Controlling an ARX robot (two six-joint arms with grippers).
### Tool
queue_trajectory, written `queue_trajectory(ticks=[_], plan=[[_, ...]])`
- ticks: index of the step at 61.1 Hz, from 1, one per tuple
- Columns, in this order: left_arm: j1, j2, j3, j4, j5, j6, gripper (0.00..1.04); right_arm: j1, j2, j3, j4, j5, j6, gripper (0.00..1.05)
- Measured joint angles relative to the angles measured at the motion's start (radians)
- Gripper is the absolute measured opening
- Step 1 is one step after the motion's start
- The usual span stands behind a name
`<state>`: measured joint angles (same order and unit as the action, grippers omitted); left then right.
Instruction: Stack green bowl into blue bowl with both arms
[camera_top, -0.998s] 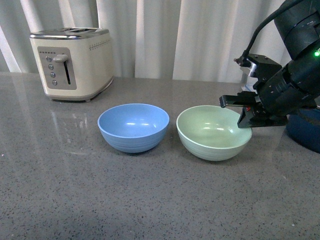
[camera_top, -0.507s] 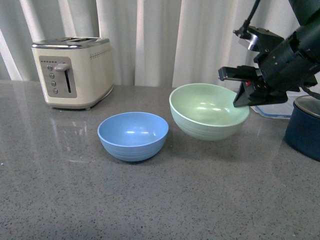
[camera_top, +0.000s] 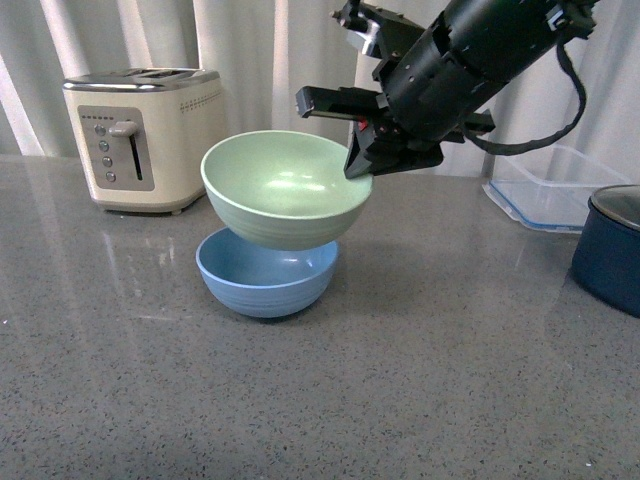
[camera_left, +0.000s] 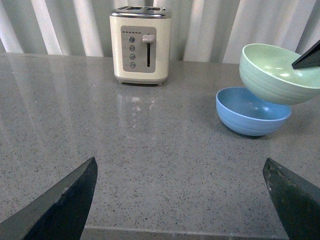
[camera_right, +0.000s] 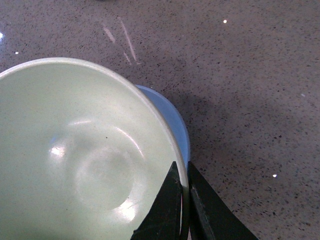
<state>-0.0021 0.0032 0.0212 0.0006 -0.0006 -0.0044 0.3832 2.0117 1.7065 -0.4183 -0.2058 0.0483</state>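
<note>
Right end effector (camera_right: 182, 169) pinches the green bowl (camera_top: 280, 195); left end effector (camera_left: 179, 165) spread wide.

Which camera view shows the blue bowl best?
The left wrist view: the blue bowl shows its wall and much of its inside, with the green bowl covering only one edge. The front view shows its wall, the opening mostly hidden. The right wrist view shows just a sliver of rim.

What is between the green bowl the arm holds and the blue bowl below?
Nothing visible. The right gripper pinches the rim of the green bowl, which hangs just above the blue bowl. The blue bowl's visible inside is bare.
</note>
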Motion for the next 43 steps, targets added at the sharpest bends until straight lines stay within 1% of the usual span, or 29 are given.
queue_trajectory(ticks=[18, 37, 39, 43], plan=[[0.0, 0.0, 0.0, 0.0, 0.0, 0.0, 0.98, 0.01, 0.077, 0.062, -0.002, -0.013, 0.001, 0.01], [0.0, 0.0, 0.0, 0.0, 0.0, 0.0, 0.98, 0.003, 0.115, 0.069, 0.002, -0.026, -0.008, 0.01], [0.0, 0.0, 0.0, 0.0, 0.0, 0.0, 0.98, 0.002, 0.116, 0.069, 0.002, -0.03, -0.01, 0.03], [0.0, 0.0, 0.0, 0.0, 0.0, 0.0, 0.98, -0.002, 0.117, 0.069, 0.002, -0.039, -0.01, 0.14]])
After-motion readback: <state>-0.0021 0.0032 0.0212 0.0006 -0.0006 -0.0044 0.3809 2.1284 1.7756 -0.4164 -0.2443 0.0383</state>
